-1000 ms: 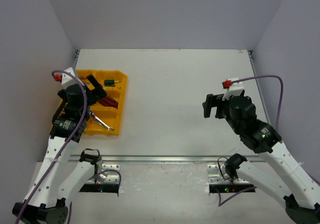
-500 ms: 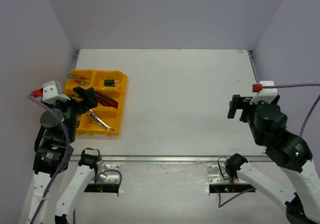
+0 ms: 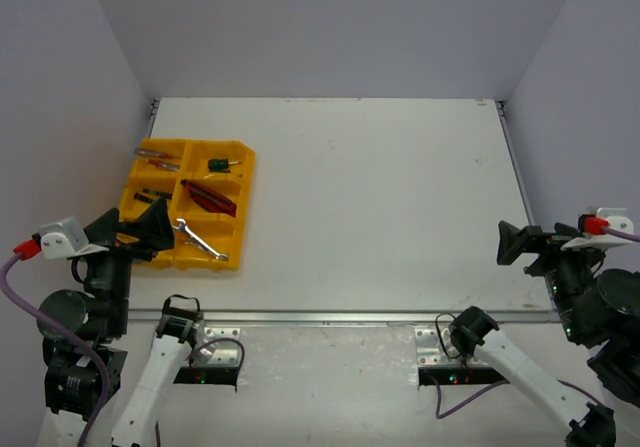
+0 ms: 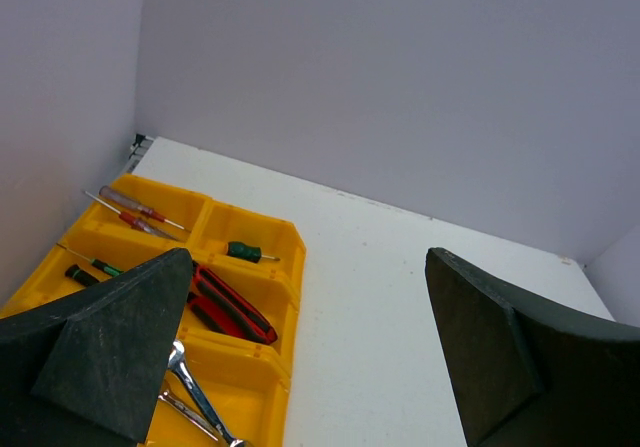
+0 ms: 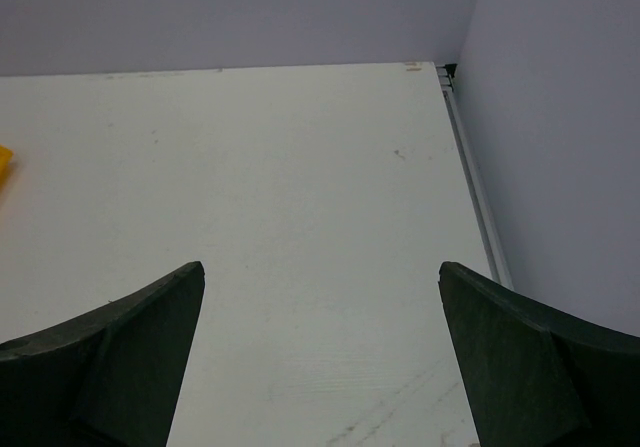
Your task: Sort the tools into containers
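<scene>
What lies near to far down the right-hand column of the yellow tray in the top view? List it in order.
silver wrench → red-handled pliers → green-handled screwdriver

No writing, number, brand or sign can be read anywhere, neither on the yellow tray [image 3: 228, 229] ahead of the left claw [image 4: 308, 255] nor on its tools [image 3: 208, 197].

Table: white tabletop [image 3: 380, 197], matte, fills the centre of the top view; faint scuffs at lower centre of the right wrist view.
Back: back wall [image 3: 330, 27], plain lavender-grey, across the upper frame.
Sides: left wall [image 3: 60, 117] and right wall [image 3: 590, 97], same colour.
Near edge: metal rail [image 3: 340, 316], lower frame.
Right edge: edge strip [image 5: 473, 177], metal, along the wall foot.
Light: even, diffuse, soft shadows.
</scene>
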Tool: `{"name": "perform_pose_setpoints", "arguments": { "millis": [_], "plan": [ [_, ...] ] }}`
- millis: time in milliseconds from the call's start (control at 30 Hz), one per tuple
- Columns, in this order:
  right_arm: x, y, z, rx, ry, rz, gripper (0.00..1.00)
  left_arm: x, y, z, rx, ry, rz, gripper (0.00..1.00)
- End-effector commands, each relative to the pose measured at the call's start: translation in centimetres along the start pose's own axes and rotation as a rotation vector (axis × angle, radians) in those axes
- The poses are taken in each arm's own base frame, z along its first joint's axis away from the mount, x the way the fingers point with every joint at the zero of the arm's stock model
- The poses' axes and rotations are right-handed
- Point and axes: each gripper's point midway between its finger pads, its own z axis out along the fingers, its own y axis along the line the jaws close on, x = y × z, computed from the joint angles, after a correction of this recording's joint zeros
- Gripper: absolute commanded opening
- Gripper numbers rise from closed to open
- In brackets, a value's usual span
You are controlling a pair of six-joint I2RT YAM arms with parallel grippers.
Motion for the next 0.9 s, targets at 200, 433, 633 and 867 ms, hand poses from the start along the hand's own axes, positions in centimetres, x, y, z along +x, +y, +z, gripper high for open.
{"name": "perform_pose_setpoints", "arguments": {
  "millis": [200, 433, 633, 867],
  "plan": [
    [1.4, 1.0, 1.2, -0.015, 0.034, -0.056, 0.99, 2.2, 0.1, 0.9, 0.013, 0.021, 0.008, 1.0],
    [1.7, 1.2, 2.0, 0.001, 0.034, -0.087, 0.99, 3.6, 0.8, 1.6, -0.016, 0.025, -0.004, 1.0],
    [2.0, 1.4, 2.4, 0.005, 0.033, -0.091, 0.99, 3.6, 1.0, 1.7, -0.035, 0.028, 0.002, 1.0],
    [2.4, 1.6, 2.8, 0.007, 0.042, -0.089, 0.99, 4.2, 0.9, 2.2, -0.026, 0.023, -0.016, 1.0]
  ]
}}
